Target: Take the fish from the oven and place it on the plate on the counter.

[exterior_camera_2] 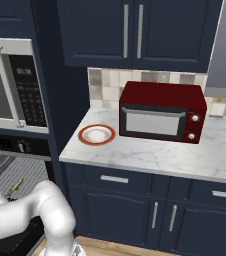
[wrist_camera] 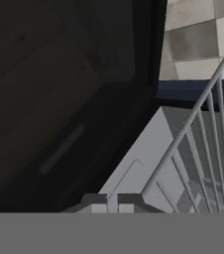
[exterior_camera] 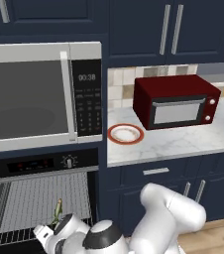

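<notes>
- A big silver microwave (exterior_camera: 42,96) with a dark window is sitting directly above the built-in black oven (exterior_camera: 39,198), whose cavity is standing open with its grey wire rack (exterior_camera: 44,203) showing.
- A dark red toaster oven (exterior_camera: 176,101) is occupying the white-grey marbled stone bench (exterior_camera: 183,141) at about 3 o'clock from the small round white plate with the broad orange-red rim (exterior_camera: 126,134); the two are lying near each other but apart.
- The plate is resting at the bench's left end, at about 1 o'clock from the oven opening, with navy blue cabinets (exterior_camera: 158,25) hanging above it.
- The tiny slender greenish-yellow fish (exterior_camera: 58,210) is lying inside the oven cavity, over the rack's front part; in the right base view it (exterior_camera_2: 17,186) is showing just above the white arm.
- The hand (wrist_camera: 112,202) is reaching low into the oven; the fish is sitting at roughly 12 o'clock from the arm's wrist in the left base view, close by.
- In the hand view the two dark fingertips (wrist_camera: 95,200) are standing almost together, nearly closed, and nothing is visible between them; whether they are pinching the fish I cannot tell.
</notes>
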Controlling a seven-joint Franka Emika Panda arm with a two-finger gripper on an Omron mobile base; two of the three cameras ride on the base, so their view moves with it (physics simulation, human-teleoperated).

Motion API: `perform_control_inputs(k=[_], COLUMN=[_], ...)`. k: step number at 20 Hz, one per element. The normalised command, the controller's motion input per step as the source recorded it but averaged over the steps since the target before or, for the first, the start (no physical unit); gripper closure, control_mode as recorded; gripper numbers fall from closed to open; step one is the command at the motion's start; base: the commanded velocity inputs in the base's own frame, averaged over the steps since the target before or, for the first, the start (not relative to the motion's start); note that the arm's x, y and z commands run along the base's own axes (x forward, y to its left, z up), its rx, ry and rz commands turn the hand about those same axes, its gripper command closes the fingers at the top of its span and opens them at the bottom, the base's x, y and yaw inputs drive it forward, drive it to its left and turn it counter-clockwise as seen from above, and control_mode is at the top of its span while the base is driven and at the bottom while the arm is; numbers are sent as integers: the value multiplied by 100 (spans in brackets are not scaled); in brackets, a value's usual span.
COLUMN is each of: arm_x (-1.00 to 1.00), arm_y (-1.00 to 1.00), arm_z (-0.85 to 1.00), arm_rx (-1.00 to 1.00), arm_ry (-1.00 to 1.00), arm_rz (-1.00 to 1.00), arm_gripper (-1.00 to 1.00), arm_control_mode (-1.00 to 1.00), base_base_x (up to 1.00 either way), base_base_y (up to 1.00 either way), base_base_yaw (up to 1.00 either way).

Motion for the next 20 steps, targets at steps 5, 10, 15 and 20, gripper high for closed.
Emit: perform_control_inputs(k=[5, 10, 15, 20], arm_x=[-65, -36, -6, 0], arm_y=[6, 0, 0, 0], arm_z=[38, 89, 93, 69], arm_rx=[0, 0, 2, 5], arm_ry=[-10, -17, -5, 19], arm_rz=[3, 0, -8, -33], arm_gripper=[100, 100, 100, 100], arm_control_mode=[-100, -100, -100, -100], base_base_x=[0, 0, 0, 0], base_base_y=[0, 0, 0, 0], base_base_yaw=[0, 0, 0, 0])
